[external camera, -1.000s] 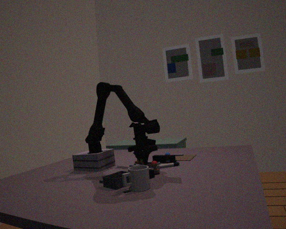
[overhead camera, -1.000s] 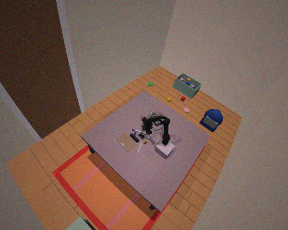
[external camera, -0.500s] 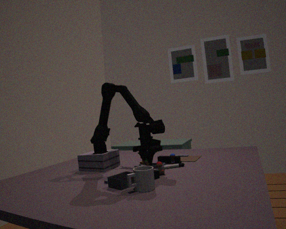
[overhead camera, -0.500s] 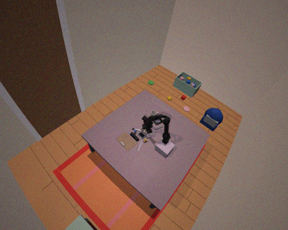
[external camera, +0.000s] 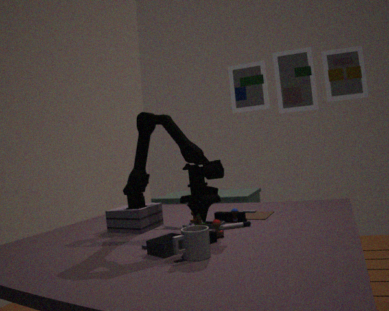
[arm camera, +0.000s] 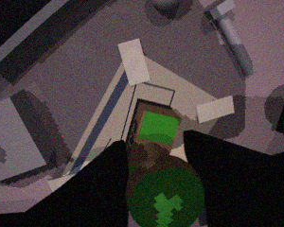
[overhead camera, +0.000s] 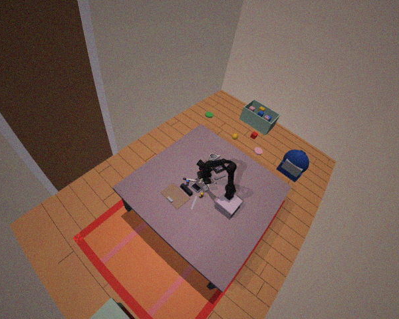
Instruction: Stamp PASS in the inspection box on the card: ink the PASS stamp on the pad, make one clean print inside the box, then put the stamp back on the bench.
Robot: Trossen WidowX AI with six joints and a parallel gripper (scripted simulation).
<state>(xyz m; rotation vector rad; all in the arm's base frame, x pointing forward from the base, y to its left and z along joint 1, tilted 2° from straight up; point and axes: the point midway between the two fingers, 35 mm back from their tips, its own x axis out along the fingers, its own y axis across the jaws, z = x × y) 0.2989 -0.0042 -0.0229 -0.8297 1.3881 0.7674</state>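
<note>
Hovering low, gripper (arm camera: 156,166) clamped on PASS stamp (arm camera: 165,202) by its green knob, between the jaws. Looks light, rigid, wood-bodied; round knob may twist. Ahead of the jaws: green patch (arm camera: 160,127) on the stamp's brown base, over pale card.

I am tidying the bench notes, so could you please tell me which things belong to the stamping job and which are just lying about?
Job:
- hand shut on the green-topped stamp
- card

Lying about:
- mug
- marker
- bolt
- brown board
</note>
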